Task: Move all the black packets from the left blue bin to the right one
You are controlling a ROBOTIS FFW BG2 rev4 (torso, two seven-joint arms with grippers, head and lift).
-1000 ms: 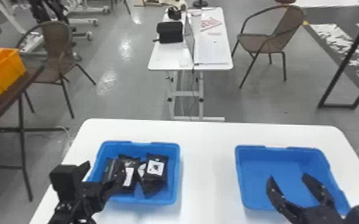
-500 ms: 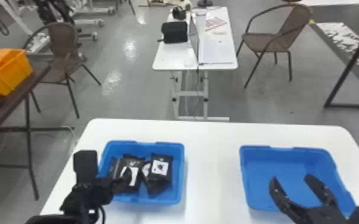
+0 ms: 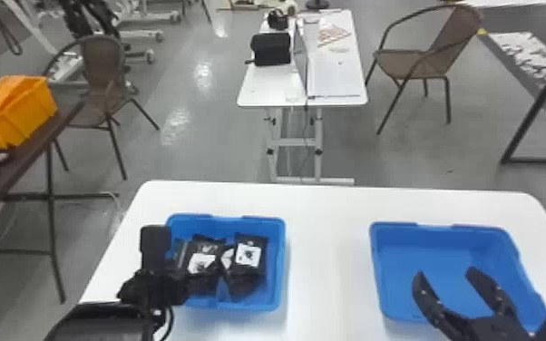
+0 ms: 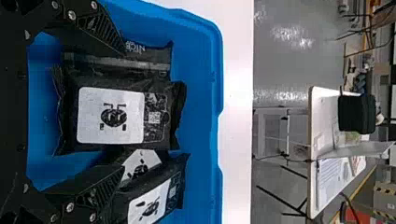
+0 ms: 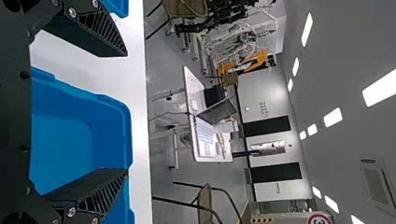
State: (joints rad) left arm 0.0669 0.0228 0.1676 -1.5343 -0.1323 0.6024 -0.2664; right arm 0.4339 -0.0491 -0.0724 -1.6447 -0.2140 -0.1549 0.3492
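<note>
Left pincer nearer black packets

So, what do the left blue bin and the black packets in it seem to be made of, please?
The left blue bin looks like moulded plastic with a slight sheen, given its even colour and rounded rim. The black packets seem to be thin plastic film, semi-glossy, from their creases and crinkled ends, though a foil layer is possible.
</note>
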